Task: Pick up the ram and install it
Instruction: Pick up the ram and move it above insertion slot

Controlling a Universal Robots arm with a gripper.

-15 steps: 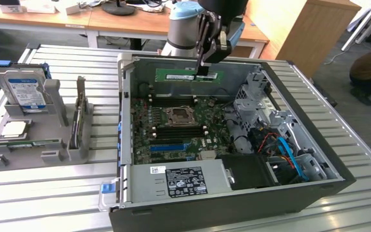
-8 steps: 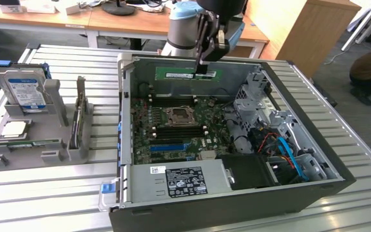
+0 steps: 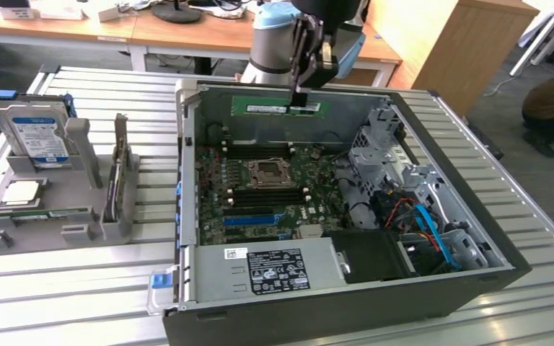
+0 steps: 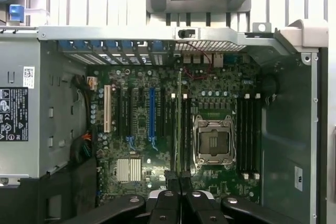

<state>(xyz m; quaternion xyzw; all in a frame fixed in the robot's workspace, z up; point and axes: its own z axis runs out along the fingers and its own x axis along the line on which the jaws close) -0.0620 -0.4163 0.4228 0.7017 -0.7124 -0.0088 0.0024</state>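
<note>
Ram (image 3: 269, 107) in claw (image 3: 299, 103): green. Claw: black. Motherboard (image 3: 301, 184) under claw: dark green, black slots, one blue slot (image 3: 251, 216). Case wall (image 3: 257, 130) behind claw: grey. Table (image 3: 66, 288) around: pale grey, ribbed stripes.

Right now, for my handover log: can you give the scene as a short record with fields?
gripper: shut on the ram
ram: held level over the open computer case, not in a slot
motherboard: exposed, CPU socket uncovered
hard drive: upright in grey stand, exterior view's left
</note>
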